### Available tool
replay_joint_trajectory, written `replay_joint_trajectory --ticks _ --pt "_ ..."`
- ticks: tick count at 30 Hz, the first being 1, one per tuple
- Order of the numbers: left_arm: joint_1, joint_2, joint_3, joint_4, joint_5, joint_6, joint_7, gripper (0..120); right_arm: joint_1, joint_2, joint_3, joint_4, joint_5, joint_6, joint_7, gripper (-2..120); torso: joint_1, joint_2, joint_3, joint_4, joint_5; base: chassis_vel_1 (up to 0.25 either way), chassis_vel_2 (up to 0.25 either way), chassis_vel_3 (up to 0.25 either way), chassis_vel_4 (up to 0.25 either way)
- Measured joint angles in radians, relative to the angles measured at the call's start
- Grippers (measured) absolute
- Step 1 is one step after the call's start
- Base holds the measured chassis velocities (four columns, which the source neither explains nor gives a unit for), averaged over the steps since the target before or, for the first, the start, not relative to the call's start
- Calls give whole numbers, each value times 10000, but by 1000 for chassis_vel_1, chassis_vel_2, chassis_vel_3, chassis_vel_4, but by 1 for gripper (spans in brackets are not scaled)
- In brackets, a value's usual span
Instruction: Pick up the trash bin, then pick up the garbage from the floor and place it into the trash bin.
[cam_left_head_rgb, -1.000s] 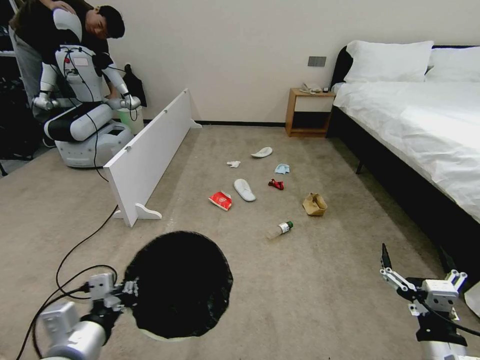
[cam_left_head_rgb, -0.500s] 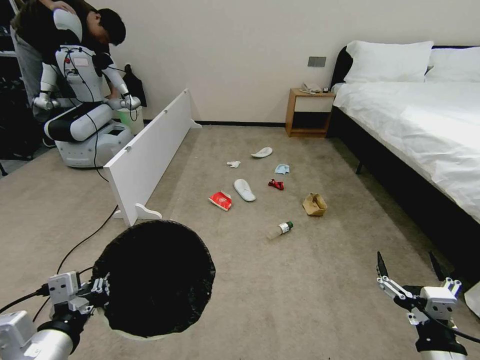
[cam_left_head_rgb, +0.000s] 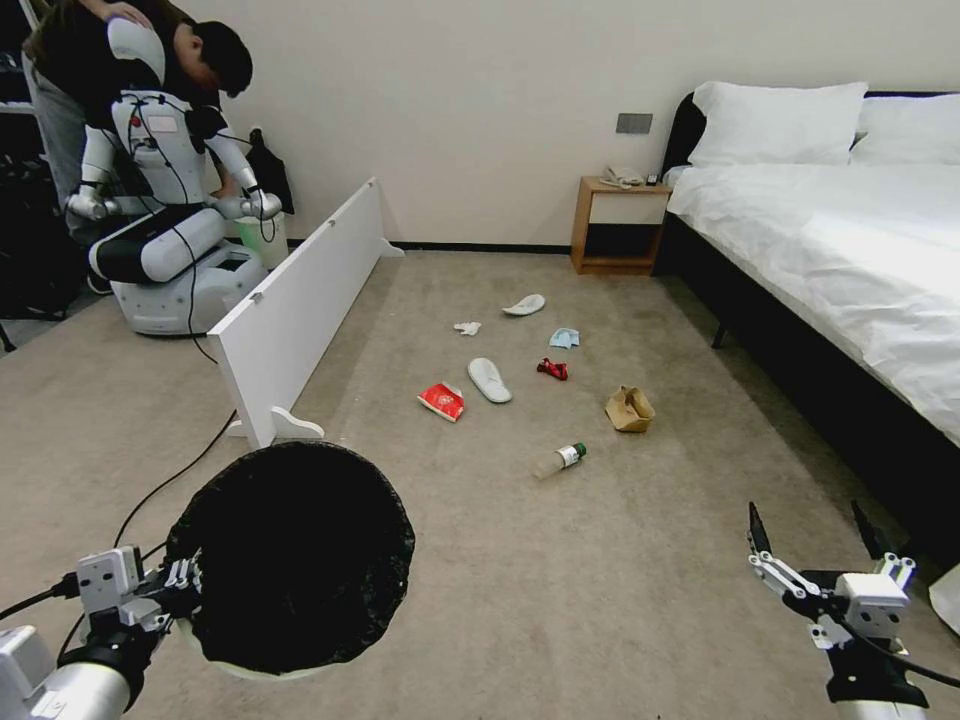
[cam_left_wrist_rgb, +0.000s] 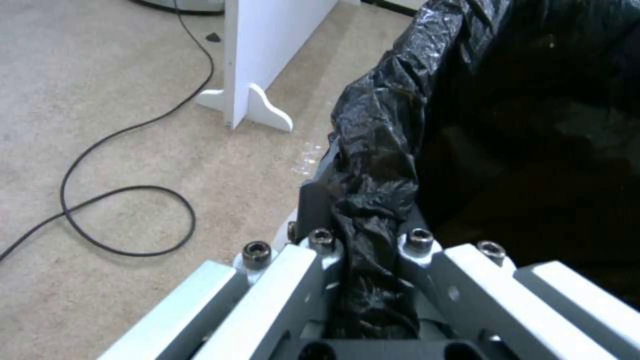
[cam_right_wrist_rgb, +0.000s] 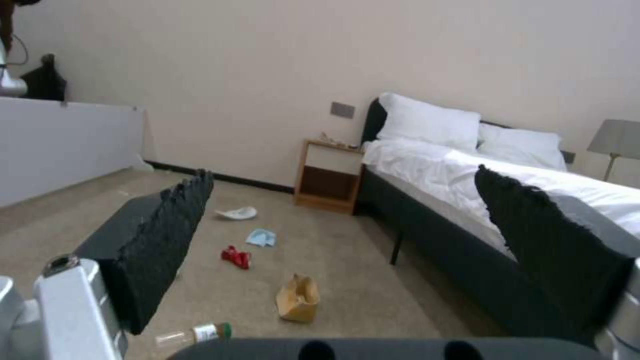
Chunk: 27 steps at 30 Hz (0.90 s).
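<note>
The trash bin (cam_left_head_rgb: 290, 555), white with a black liner, hangs at the lower left, its mouth facing up. My left gripper (cam_left_head_rgb: 185, 582) is shut on its left rim; the left wrist view shows the fingers (cam_left_wrist_rgb: 320, 250) clamped over the liner's fold (cam_left_wrist_rgb: 370, 220). My right gripper (cam_left_head_rgb: 806, 515) hovers open and empty at the lower right, above bare carpet. The garbage lies mid-floor: two white slippers (cam_left_head_rgb: 489, 379) (cam_left_head_rgb: 524, 304), a red packet (cam_left_head_rgb: 441, 400), a brown paper bag (cam_left_head_rgb: 629, 408), a bottle (cam_left_head_rgb: 560, 459), a red can (cam_left_head_rgb: 552, 369), a blue mask (cam_left_head_rgb: 564, 338) and a tissue (cam_left_head_rgb: 467, 327).
A white board (cam_left_head_rgb: 290, 310) stands on edge at the left, with a black cable (cam_left_head_rgb: 170, 480) trailing past its foot. The bed (cam_left_head_rgb: 850, 260) runs along the right and a nightstand (cam_left_head_rgb: 618, 225) sits at the wall. Another robot (cam_left_head_rgb: 165, 230) stands far left.
My left gripper has carried the bin to the left and a little nearer. The right gripper has sunk slightly. The litter has not moved.
</note>
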Motion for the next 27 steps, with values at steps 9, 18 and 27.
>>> replay_joint_trajectory --ticks 9,18,27 --pt "119 193 -285 92 -795 416 -267 3 8 5 5 -39 50 114 -171 100 0 1 0 1 0 0 0 0 0" --pt "-110 780 -624 -151 -2980 1803 -1614 3 -25 22 -64 -61 32 209 -382 100 0 1 0 0 -1 -18 21 26 -16" --pt "-372 1034 -828 -157 -3587 2005 -1930 3 -37 57 -148 -64 4 316 -567 100 0 0 0 1 1 -69 88 83 -80"
